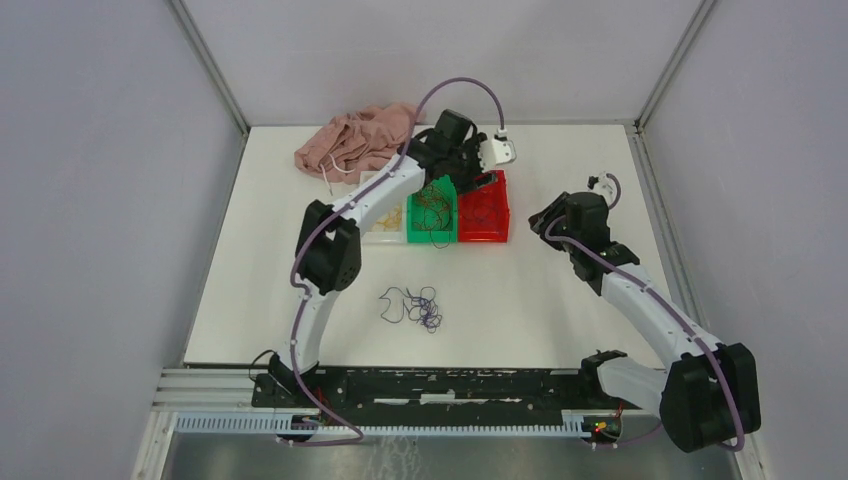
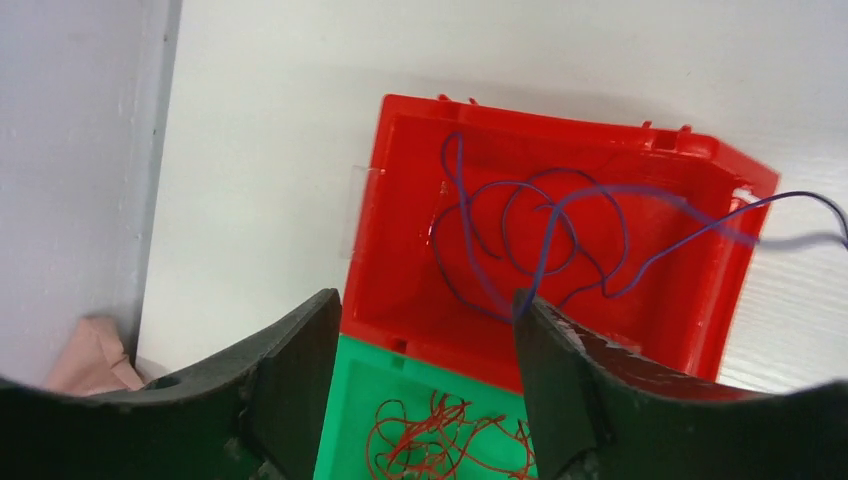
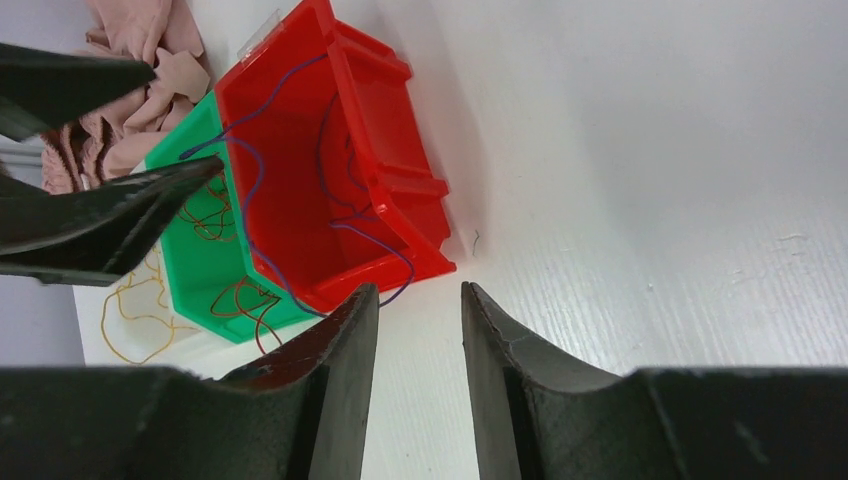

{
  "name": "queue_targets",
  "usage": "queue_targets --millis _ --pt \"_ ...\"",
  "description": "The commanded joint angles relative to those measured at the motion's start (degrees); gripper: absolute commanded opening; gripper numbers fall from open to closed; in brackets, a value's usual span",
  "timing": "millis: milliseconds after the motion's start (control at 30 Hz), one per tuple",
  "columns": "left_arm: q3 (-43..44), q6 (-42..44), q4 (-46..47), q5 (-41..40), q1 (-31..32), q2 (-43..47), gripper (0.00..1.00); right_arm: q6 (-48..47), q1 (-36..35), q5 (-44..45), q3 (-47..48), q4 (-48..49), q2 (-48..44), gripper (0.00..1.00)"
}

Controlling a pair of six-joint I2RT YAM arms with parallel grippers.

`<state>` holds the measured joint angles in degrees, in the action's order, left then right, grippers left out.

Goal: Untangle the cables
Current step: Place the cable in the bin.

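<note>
Purple cables (image 2: 545,235) lie curled in the red bin (image 2: 400,150). One purple strand runs from the bin up to the tip of my left gripper's right finger (image 2: 560,370) and trails off over the bin's front wall. My left gripper (image 2: 425,305) stands open above the red and green bins (image 1: 452,172); nothing sits between its jaws. Red cables (image 2: 440,440) lie in the green bin (image 2: 350,400). A loose purple tangle (image 1: 415,306) lies on the table in front of the bins. My right gripper (image 3: 420,295) is partly open over bare table, right of the red bin (image 3: 385,130).
A clear bin with yellow cables (image 1: 385,222) stands left of the green bin (image 1: 432,208). A pink garment (image 1: 350,140) is heaped at the back left, by the wall. Grey walls close the table on three sides.
</note>
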<state>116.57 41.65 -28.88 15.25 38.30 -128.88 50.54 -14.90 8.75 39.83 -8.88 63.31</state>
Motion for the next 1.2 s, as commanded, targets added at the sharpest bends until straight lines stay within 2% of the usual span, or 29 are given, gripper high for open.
queue_targets --millis 0,167,300,367,600,667,733,800,867,1000,1167 --pt "8.52 1.24 -14.34 12.29 -2.35 0.01 0.79 0.49 0.22 -4.46 2.61 5.38 1.87 0.43" --pt "11.31 10.37 -27.04 15.52 -2.53 0.08 0.88 0.98 0.16 -8.3 6.17 6.56 5.7 0.43" --pt "14.83 10.45 -32.05 16.85 -3.65 0.24 0.93 0.88 -0.04 -11.46 9.31 7.67 9.02 0.43" --pt "14.75 7.36 -32.24 18.07 -5.39 1.55 1.0 0.41 -0.05 -12.2 10.87 7.5 10.8 0.43" --pt "9.06 -7.69 -30.27 23.43 -13.57 12.7 0.99 -5.52 -0.04 -9.88 14.85 4.49 15.06 0.43" --pt "5.7 -11.48 -28.18 25.07 -16.35 16.34 0.99 -7.9 -0.04 -6.1 15.65 1.71 14.08 0.48" --pt "3.91 -13.41 -27.55 25.1 -18.62 18.85 0.99 -10.35 -0.07 -2.23 16.51 -0.88 12.81 0.56" --pt "3.38 -15.55 -27.38 22.97 -20.23 20.84 0.99 -12.05 -0.09 1.08 17.3 -3.25 12.22 0.63" --pt "2.52 -18.64 -26.91 20.82 -21.76 22.47 0.99 -12.95 0.31 3.0 17.51 -5.37 12.67 0.66" --pt "-0.29 -25.1 -26.03 18.72 -25.08 25.21 0.99 -10.86 1.36 -0.76 15.45 -6.22 16.07 0.64" --pt "-4.41 -27.22 -26.13 16.32 -29.13 28.33 0.99 -8.84 1.45 -1.77 12.5 -2.36 21.09 0.58"
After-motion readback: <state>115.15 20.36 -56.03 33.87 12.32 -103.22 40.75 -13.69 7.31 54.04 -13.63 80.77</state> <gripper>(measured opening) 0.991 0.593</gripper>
